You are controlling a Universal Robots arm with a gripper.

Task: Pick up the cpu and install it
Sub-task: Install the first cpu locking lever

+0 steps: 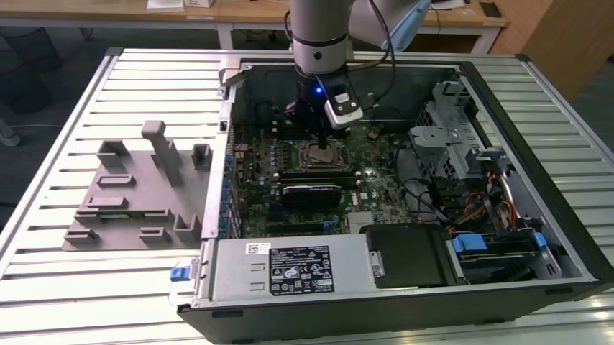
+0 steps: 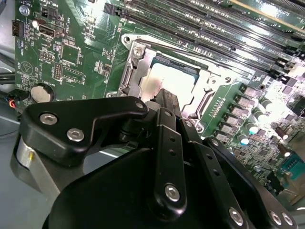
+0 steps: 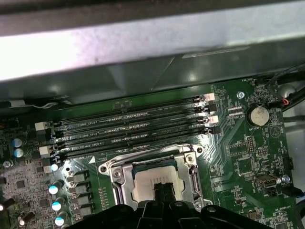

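We are at the install step: our gripper (image 3: 162,191) hangs right over the socket (image 3: 155,179) inside the computer case (image 1: 537,237), fingers drawn narrow, touching the cpu (image 3: 152,183) that lies in the socket's metal frame. They do not grip it.

table (image 1: 57,215): carries computer case and fixture block
computer case (image 1: 537,93): lies open on the table, toward the exterior view's right
fixture block (image 1: 134,194): on the table, beside the case on the exterior view's left
motherboard (image 1: 374,169): inside the case
socket (image 3: 188,164): on the motherboard, next to the memory slots (image 3: 133,129)
cpu (image 3: 143,181): in the socket frame
gripper (image 3: 161,191): directly over the cpu, inside the case
power supply (image 1: 287,269): at the case's near edge in the exterior view
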